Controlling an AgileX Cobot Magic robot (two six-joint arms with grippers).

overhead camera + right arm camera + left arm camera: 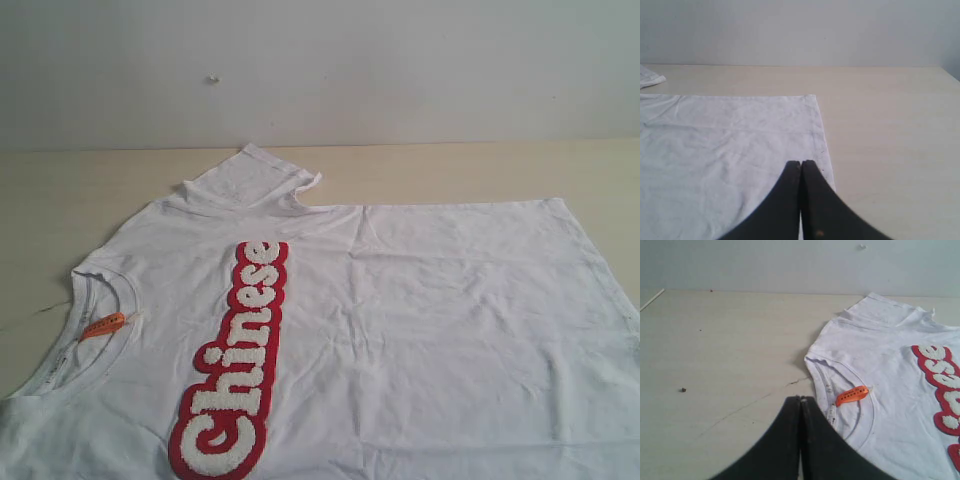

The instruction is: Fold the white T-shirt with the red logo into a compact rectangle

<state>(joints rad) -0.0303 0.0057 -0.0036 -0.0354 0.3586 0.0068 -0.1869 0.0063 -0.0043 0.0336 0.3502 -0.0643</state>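
The white T-shirt lies flat and face up on the table, collar at the left with its orange tag, hem to the right. The red logo runs as a strip down the chest. One sleeve points to the far side. No gripper shows in the exterior view. My left gripper is shut and empty, hovering beside the collar near the tag. My right gripper is shut and empty above the shirt's hem corner.
The pale wooden table ends at a plain white wall. Bare tabletop lies left of the collar and right of the hem. A small speck and a thin crack mark the surface.
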